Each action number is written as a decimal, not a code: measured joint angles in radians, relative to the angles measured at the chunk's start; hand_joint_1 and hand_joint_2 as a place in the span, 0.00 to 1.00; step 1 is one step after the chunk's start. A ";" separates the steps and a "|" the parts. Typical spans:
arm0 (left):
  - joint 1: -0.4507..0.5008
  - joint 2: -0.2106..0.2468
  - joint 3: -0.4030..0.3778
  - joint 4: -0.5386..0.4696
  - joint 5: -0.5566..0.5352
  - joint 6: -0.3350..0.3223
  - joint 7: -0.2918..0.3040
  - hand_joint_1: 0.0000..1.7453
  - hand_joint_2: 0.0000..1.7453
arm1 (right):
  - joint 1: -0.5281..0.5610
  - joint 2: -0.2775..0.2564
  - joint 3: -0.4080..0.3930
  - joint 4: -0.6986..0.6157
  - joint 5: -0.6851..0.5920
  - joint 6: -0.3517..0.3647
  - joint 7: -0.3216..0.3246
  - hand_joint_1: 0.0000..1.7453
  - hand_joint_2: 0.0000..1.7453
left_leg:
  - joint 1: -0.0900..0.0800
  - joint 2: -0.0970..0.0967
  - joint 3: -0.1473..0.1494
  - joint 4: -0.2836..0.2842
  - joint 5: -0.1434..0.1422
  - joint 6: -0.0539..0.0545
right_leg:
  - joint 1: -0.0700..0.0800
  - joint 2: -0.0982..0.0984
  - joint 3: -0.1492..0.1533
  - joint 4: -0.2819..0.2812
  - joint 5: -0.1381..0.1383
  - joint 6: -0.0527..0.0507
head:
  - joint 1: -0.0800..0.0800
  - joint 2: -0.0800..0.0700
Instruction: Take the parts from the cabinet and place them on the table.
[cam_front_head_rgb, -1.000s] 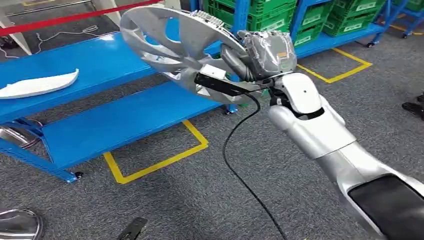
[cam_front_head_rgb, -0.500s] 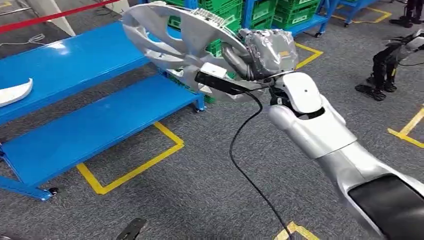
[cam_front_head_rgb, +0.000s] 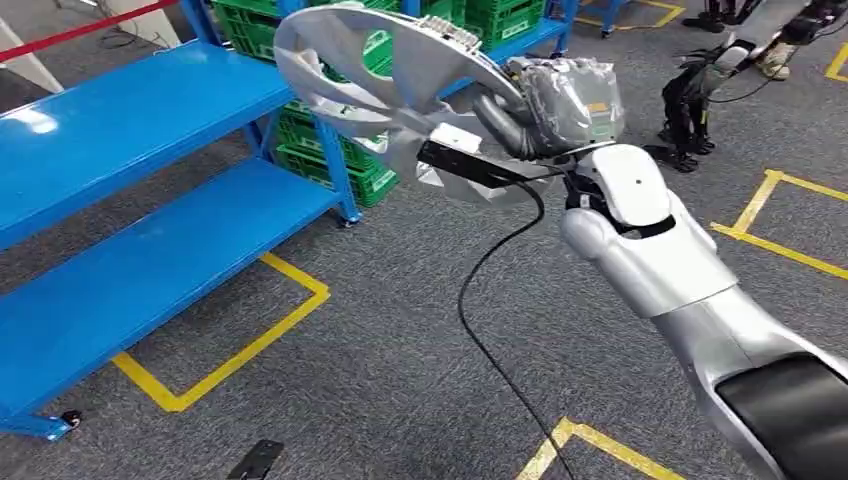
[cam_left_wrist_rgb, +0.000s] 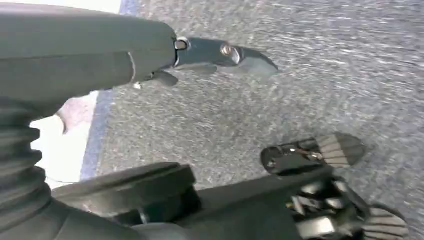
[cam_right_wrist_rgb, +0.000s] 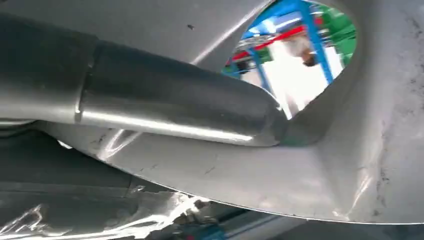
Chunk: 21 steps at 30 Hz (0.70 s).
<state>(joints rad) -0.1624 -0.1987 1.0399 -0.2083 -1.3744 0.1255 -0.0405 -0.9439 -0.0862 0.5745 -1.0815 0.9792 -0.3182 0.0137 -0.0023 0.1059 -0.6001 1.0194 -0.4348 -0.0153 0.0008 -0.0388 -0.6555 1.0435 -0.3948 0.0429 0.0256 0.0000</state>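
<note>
A: Head view?
B: Right hand (cam_front_head_rgb: 555, 100) grips silver wheel cover (cam_front_head_rgb: 390, 75), held up in the air above grey floor (cam_front_head_rgb: 380, 340), near blue table (cam_front_head_rgb: 130, 110).
A: Left wrist?
B: Left hand (cam_left_wrist_rgb: 150, 55) over carpet, fingers spread, holding nothing.
A: Right wrist?
B: Thumb (cam_right_wrist_rgb: 165, 107) pressed on the cover's spoke.

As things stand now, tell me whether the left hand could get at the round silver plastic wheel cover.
Probably not without a big move. The round silver wheel cover is held up high by the right hand, while the left hand hangs low over the grey carpet floor, holding nothing.
</note>
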 joint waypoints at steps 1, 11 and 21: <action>-0.001 0.001 0.002 0.000 0.003 0.000 -0.009 0.00 1.00 | 0.001 -0.003 -0.001 0.000 0.000 0.000 0.000 1.00 0.00 | 0.001 0.011 0.001 -0.002 0.001 -0.005 | 0.000 0.012 -0.004 -0.001 0.003 -0.005 | 0.001 0.000; 0.004 0.008 0.016 0.000 0.012 0.053 -0.075 0.00 1.00 | 0.025 -0.029 -0.016 -0.011 0.001 -0.009 0.000 1.00 0.00 | 0.016 -0.125 -0.048 0.113 -0.022 -0.024 | -0.020 0.136 -0.014 -0.010 0.028 -0.016 | -0.006 0.000; 0.002 0.010 0.010 0.000 0.009 0.056 -0.080 0.00 1.00 | 0.018 -0.061 -0.034 -0.027 0.008 -0.015 -0.002 1.00 0.00 | 0.022 -0.116 -0.003 0.001 -0.003 0.021 | -0.016 0.049 -0.155 0.206 -0.065 0.033 | 0.008 0.000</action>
<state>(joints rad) -0.1603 -0.1892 1.0498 -0.2083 -1.3657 0.1813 -0.1201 -0.9255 -0.1469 0.5409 -1.1089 0.9868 -0.3327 0.0114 0.0195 -0.0103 -0.6029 1.0204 -0.4377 0.0059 -0.0155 0.0103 -0.8101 1.2495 -0.4594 0.0758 0.0336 0.0000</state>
